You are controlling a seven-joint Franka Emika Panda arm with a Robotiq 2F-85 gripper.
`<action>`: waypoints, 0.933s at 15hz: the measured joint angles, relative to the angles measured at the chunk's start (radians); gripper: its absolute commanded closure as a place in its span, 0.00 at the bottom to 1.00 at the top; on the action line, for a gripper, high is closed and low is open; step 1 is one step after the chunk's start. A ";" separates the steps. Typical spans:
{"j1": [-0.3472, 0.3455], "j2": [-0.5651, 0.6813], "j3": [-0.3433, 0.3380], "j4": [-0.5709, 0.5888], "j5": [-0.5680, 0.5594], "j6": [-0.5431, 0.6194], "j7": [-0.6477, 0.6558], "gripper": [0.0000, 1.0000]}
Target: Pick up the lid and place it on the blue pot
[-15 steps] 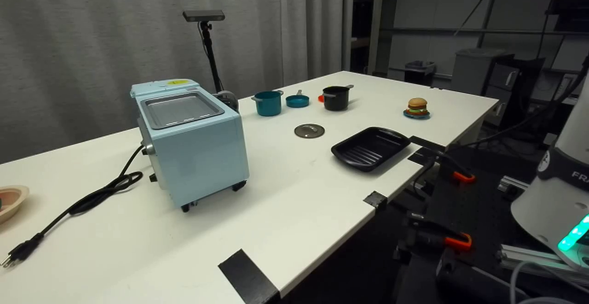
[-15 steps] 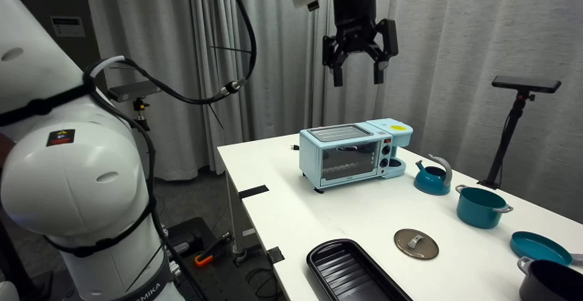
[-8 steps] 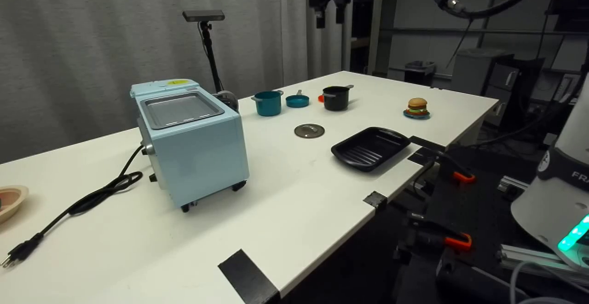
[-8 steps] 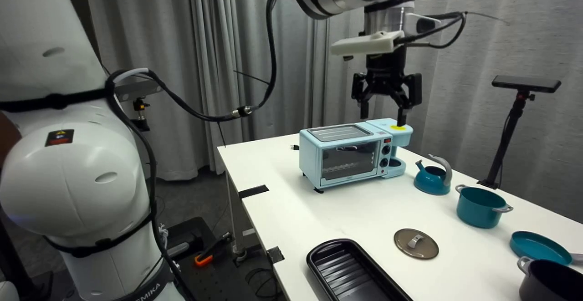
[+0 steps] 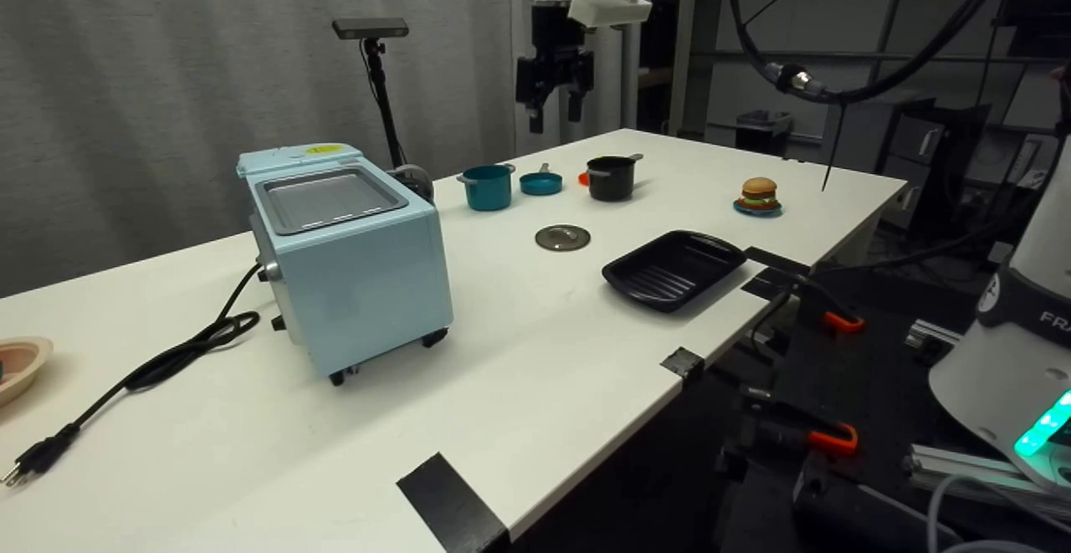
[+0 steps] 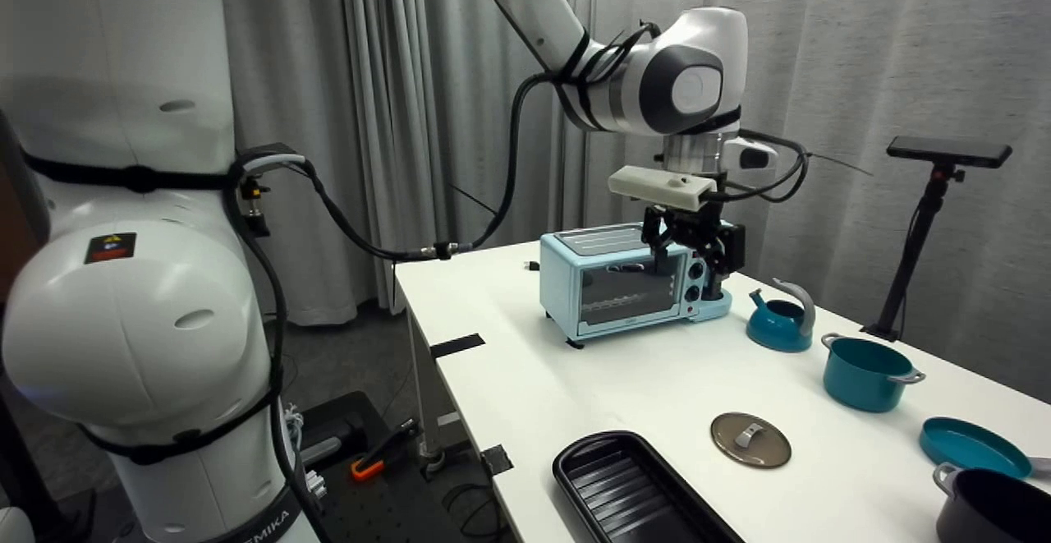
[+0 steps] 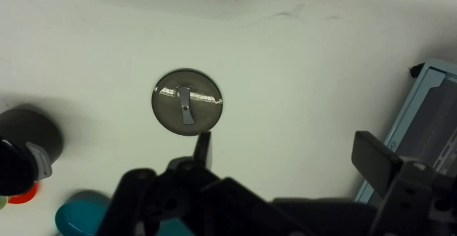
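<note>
Here the empty gripper hangs, jaws widely parted. The lid lies between black tray and blue pot.

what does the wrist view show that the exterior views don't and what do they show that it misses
Only the wrist view: a pale green sliver at the left edge.
Only the exterior views: the kettle, the curtain and, in an exterior view, the burger.
Shared by all: lid, dark pot, black tray, pale blue appliance and open gripper.

gripper lower in both exterior views than before | more of the arm in view
</note>
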 measured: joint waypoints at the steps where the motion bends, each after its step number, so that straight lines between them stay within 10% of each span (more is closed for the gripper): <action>1: 0.001 0.032 0.007 0.012 0.003 0.016 0.008 0.00; 14: -0.012 0.305 -0.026 0.168 -0.007 0.041 0.064 0.00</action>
